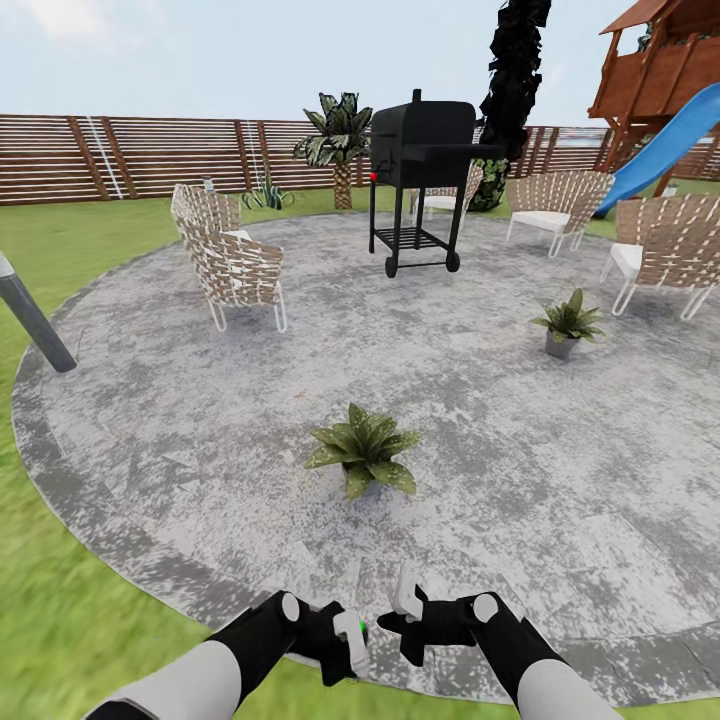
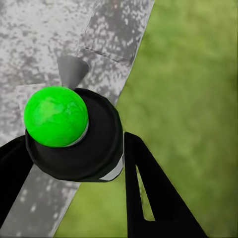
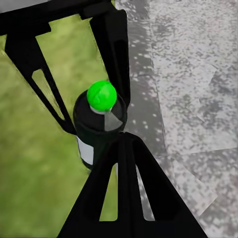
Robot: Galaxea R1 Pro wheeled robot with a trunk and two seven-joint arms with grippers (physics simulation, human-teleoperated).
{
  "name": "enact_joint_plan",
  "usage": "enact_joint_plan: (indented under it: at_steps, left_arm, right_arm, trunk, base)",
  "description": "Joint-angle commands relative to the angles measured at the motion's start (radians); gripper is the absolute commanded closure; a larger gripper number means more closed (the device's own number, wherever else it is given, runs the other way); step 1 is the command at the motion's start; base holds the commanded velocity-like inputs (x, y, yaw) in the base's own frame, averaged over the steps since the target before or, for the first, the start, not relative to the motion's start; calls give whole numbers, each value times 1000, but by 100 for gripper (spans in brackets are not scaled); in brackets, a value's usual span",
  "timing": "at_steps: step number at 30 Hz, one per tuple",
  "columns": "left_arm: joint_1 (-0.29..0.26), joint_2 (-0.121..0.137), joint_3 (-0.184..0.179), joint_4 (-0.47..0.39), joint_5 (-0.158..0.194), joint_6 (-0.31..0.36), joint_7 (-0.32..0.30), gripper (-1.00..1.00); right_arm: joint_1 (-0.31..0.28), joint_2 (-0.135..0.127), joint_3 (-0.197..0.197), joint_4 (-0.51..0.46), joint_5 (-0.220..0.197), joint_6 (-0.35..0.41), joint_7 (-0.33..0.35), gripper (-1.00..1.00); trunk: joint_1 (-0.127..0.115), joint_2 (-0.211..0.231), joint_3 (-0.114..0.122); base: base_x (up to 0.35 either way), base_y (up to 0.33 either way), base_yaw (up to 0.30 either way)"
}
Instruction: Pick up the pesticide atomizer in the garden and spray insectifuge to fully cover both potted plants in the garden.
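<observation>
The pesticide atomizer (image 1: 358, 634) is held low in front of me, over the near rim of the round grey patio (image 1: 180, 440). My left gripper (image 1: 348, 642) is shut on it. In the left wrist view its dark cap with a bright green knob (image 2: 56, 116) sits between the two black fingers (image 2: 148, 193). My right gripper (image 1: 405, 606) hovers just beside it, shut and empty; its view looks down on the bottle (image 3: 100, 116). The broad speckled potted plant (image 1: 362, 450) stands straight ahead. The narrow-leaved plant in a grey pot (image 1: 567, 326) is farther right.
A black grill (image 1: 420, 150) stands at the patio's far side, with woven chairs at the left (image 1: 232, 262) and right (image 1: 662, 250). A grey pole (image 1: 32, 322) leans in at the left. Lawn (image 1: 60, 600), slat fence (image 1: 150, 150), palm (image 1: 338, 140) and blue slide (image 1: 665, 150) surround it.
</observation>
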Motion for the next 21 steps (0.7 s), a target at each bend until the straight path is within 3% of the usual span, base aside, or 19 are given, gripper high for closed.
enact_joint_plan:
  at_steps: [1,21]
  left_arm:
    - [0,0,2,-1,-10,-8,4,100]
    - [0,-9,2,0,-1,-12,10,100]
  right_arm:
    - [0,1,-8,-1,8,-3,5,100]
    - [0,1,-8,0,7,-3,5,100]
  trunk:
    - [0,0,-1]
    - [0,0,-1]
  base:
    - [0,0,0]
    - [0,0,0]
